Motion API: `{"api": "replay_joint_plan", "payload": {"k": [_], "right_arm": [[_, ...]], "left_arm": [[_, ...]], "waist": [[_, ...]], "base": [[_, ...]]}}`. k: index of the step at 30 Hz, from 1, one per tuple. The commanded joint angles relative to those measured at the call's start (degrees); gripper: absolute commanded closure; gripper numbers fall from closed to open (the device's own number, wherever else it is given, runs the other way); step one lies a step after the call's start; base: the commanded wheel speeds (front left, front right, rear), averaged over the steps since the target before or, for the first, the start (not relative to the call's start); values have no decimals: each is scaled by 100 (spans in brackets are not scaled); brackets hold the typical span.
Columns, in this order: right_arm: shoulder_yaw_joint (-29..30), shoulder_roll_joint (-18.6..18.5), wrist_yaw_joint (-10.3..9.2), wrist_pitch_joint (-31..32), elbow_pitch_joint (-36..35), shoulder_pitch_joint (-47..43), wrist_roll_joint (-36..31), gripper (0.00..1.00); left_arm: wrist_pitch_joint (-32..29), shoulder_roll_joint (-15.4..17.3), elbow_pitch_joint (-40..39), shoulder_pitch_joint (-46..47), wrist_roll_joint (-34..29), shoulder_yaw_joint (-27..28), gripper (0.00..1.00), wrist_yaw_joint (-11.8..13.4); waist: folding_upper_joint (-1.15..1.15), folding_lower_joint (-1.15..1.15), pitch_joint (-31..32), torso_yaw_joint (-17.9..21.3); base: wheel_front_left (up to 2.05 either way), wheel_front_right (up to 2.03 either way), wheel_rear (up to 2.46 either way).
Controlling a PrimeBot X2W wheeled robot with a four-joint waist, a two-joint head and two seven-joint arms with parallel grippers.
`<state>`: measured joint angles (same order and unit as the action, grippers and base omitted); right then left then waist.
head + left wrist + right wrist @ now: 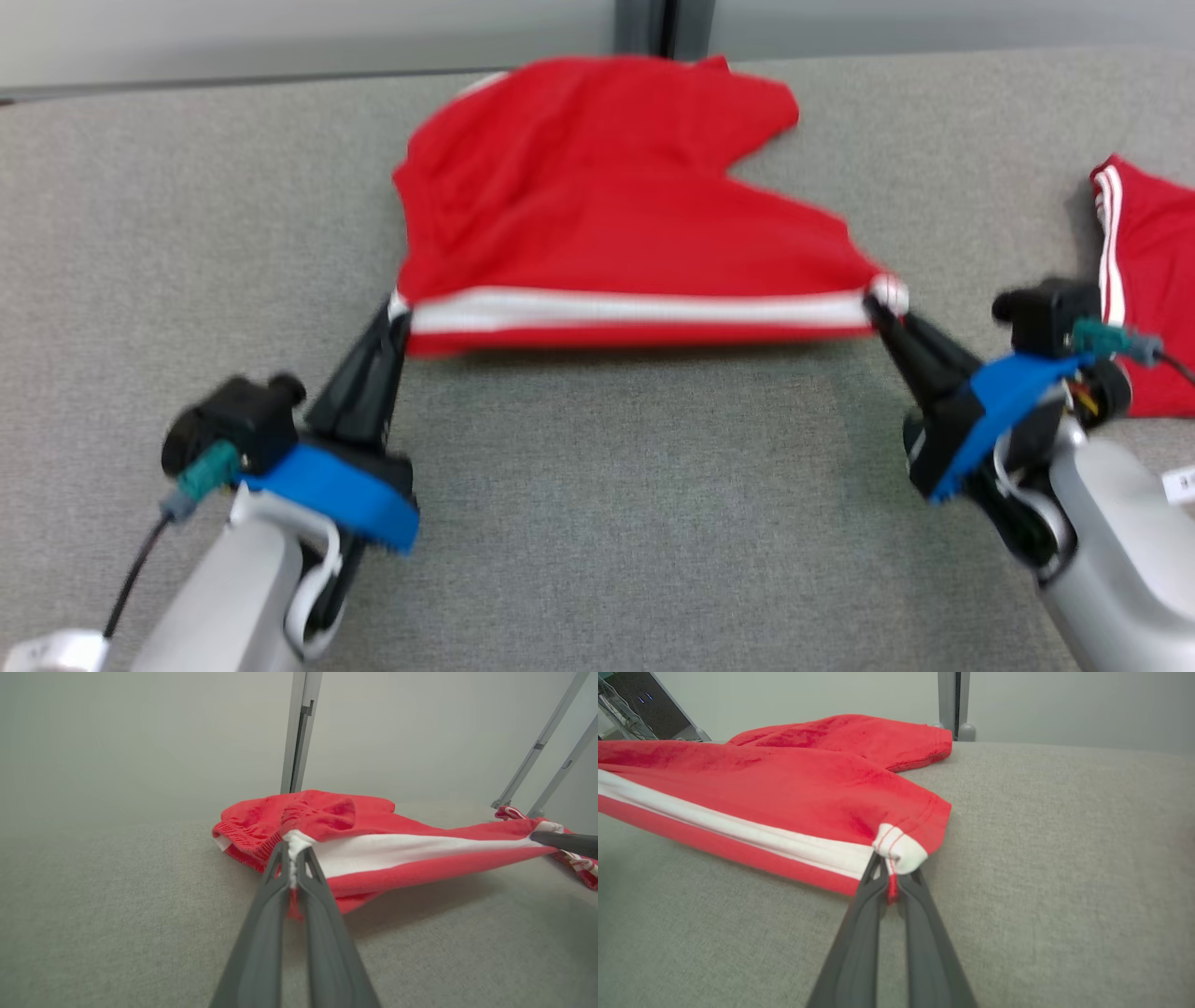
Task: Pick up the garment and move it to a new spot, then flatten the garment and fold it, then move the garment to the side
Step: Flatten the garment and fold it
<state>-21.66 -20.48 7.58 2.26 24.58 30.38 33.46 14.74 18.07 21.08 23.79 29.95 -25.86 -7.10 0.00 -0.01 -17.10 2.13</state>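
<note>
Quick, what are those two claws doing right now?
Left gripper: closed, holding one end of the red garment.
Right gripper: closed, holding the other end.

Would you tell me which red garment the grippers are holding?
The middle garment: the left gripper and right gripper pinch the ends of its white-striped edge. The other garment lies apart at the right.

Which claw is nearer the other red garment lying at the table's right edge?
Right. The right claw grips the shorts' corner beside that garment; the left claw grips the opposite corner, farther away.
</note>
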Motion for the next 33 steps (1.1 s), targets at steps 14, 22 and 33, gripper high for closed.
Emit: {"api": "replay_joint_plan", "payload": {"k": [14, 22, 33], "right_arm": [[2227, 52, -40, 3341, -3545, -3901, -352, 100], [3270, 850, -30, 4771, -5378, -4775, -1088, 100], [2354, 186, -9, 4449, -4420, -2527, -1125, 100]], "left_arm": [[-2329, 1190, -2963, -2965, 1157, -26, 100, 750], [-3155, 1466, -4391, -3546, 1332, -144, 100, 1277], [-3020, 847, -3844, -2402, 1219, -206, 100, 1201]], "waist": [[0, 1, 623, -124], [0, 1, 639, -201], [0, 1, 533, -264]], "base": [[0, 0, 0], [0, 0, 0], [0, 0, 0]]}}
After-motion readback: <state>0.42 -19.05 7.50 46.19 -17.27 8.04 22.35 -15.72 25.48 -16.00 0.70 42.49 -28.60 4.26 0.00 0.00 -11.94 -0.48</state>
